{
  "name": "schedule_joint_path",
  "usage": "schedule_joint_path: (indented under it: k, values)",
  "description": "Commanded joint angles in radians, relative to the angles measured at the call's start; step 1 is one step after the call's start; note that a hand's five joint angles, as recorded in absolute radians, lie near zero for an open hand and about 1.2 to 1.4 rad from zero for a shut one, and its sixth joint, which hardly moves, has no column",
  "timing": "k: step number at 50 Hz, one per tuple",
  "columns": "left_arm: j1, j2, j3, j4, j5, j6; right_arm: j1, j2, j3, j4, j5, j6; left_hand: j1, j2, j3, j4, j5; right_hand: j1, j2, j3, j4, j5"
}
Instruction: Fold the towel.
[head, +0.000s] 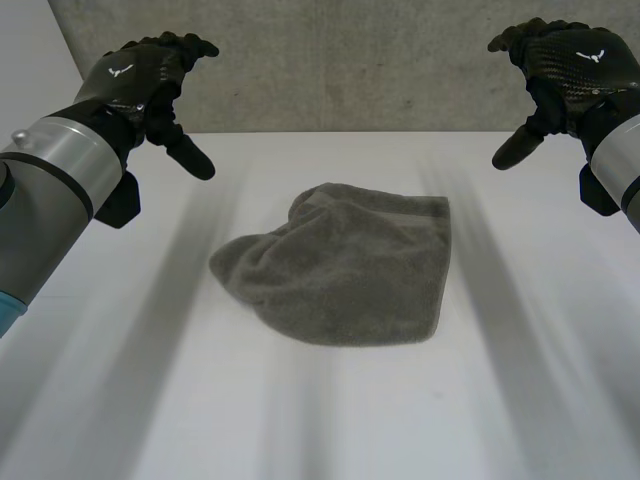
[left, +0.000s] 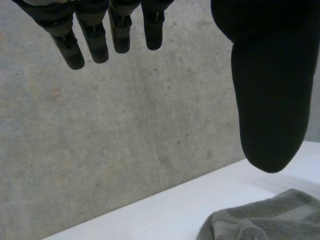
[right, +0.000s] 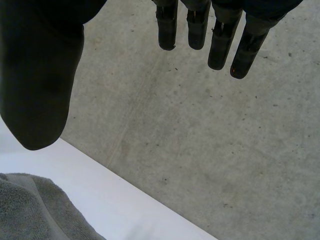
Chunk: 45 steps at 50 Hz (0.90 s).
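A grey towel (head: 340, 265) lies loosely crumpled in the middle of the white table (head: 120, 400), its right edge fairly straight and its left side rounded and bunched. My left hand (head: 145, 80) hovers high at the far left, open and holding nothing. My right hand (head: 565, 70) hovers high at the far right, likewise open and holding nothing. Both are well apart from the towel. In the left wrist view a corner of the towel (left: 265, 220) shows beyond the thumb (left: 267, 100). In the right wrist view the towel (right: 35, 210) lies below the thumb (right: 37, 85).
A grey concrete wall (head: 350, 60) rises right behind the table's far edge. The white tabletop spreads on all sides of the towel.
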Motion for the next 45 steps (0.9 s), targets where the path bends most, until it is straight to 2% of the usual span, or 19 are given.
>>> schedule_joint_path:
  k: [1,11,13,15,16,21,24,26,32,35,36,37,38,39,40,41,42,45]
  values:
    - [0.000,0.005,-0.002,0.001,-0.012,0.001,0.000,0.000,-0.001,0.000,0.001,0.001,0.014,0.019,0.017,0.018,0.000,-0.057,-0.073,-0.068,-0.081,-0.060]
    - [-0.007,-0.033,-0.025,0.016,-0.005,0.002,0.011,0.015,0.003,0.004,-0.056,-0.019,0.008,0.013,0.011,0.012,-0.006,-0.057,-0.073,-0.068,-0.081,-0.060]
    - [-0.007,-0.123,-0.009,0.025,-0.004,0.007,0.011,0.054,0.011,0.008,-0.111,-0.034,0.008,0.013,0.011,0.012,-0.006,-0.057,-0.073,-0.068,-0.081,-0.060]
    - [-0.007,-0.180,0.004,0.028,-0.002,0.013,0.011,0.080,0.013,0.006,-0.130,-0.041,0.014,0.019,0.017,0.017,0.000,-0.057,-0.073,-0.068,-0.081,-0.060]
    - [-0.007,-0.181,0.005,0.028,-0.002,0.013,0.011,0.080,0.013,0.006,-0.130,-0.042,0.014,0.019,0.017,0.017,0.000,-0.057,-0.073,-0.068,-0.081,-0.060]
    - [-0.043,-0.418,0.112,0.045,0.002,0.076,0.012,0.137,0.010,0.008,-0.144,-0.051,0.023,0.027,0.026,0.026,0.008,-0.057,-0.073,-0.068,-0.081,-0.060]
    - [-0.066,-0.477,0.146,0.048,0.002,0.096,0.012,0.140,0.008,0.009,-0.144,-0.052,0.026,0.030,0.029,0.029,0.011,-0.057,-0.073,-0.068,-0.081,-0.060]
    - [-0.092,-0.573,0.210,0.051,0.004,0.134,0.011,0.143,0.008,0.009,-0.145,-0.052,0.023,0.027,0.026,0.026,0.009,-0.057,-0.073,-0.068,-0.081,-0.060]
    - [-0.108,-0.668,0.253,0.051,0.004,0.170,0.008,0.146,0.020,0.009,-0.145,-0.052,0.026,0.030,0.029,0.029,0.011,-0.057,-0.073,-0.068,-0.081,-0.060]
    - [-0.131,-0.702,0.259,0.051,0.002,0.180,0.005,0.146,0.023,0.009,-0.145,-0.052,0.102,0.107,0.105,0.106,0.088,-0.057,-0.073,-0.068,-0.081,-0.060]
    - [-0.145,-0.714,0.262,0.051,0.002,0.185,0.002,0.146,0.026,0.009,-0.145,-0.052,0.207,0.211,0.210,0.210,0.192,-0.057,-0.073,-0.068,-0.081,-0.060]
    - [-0.160,-0.717,0.264,0.048,0.004,0.191,0.002,0.146,0.026,0.011,-0.145,-0.052,0.554,0.558,0.556,0.557,0.539,-0.057,-0.073,-0.068,-0.081,-0.060]
    - [-0.160,-0.717,0.264,0.048,0.004,0.191,0.002,0.146,0.026,0.011,-0.145,-0.052,0.557,0.562,0.560,0.561,0.543,-0.057,-0.073,-0.068,-0.081,-0.060]
    - [-0.172,-0.717,0.261,0.047,0.004,0.196,0.000,0.144,0.026,0.009,-0.145,-0.052,0.903,0.908,0.906,0.906,0.889,-0.057,-0.073,-0.068,-0.081,-0.060]
    - [-0.172,-0.717,0.261,0.047,0.004,0.196,0.000,0.144,0.025,0.011,-0.145,-0.052,0.907,0.911,0.909,0.910,0.892,-0.057,-0.073,-0.068,-0.081,-0.060]
    - [-0.187,-0.716,0.258,0.044,0.004,0.199,0.000,0.144,0.025,0.011,-0.145,-0.052,1.133,1.138,1.136,1.137,1.119,-0.057,-0.073,-0.068,-0.081,-0.060]
    - [-0.203,-0.710,0.253,0.041,0.007,0.199,0.000,0.143,0.025,0.011,-0.147,-0.052,1.202,1.207,1.205,1.205,1.188,-0.057,-0.073,-0.068,-0.081,-0.060]
    - [-0.252,-0.682,0.226,0.015,0.011,0.202,0.000,0.138,0.023,0.011,-0.147,-0.052,1.203,1.207,1.205,1.206,1.188,-0.057,-0.073,-0.068,-0.081,-0.060]
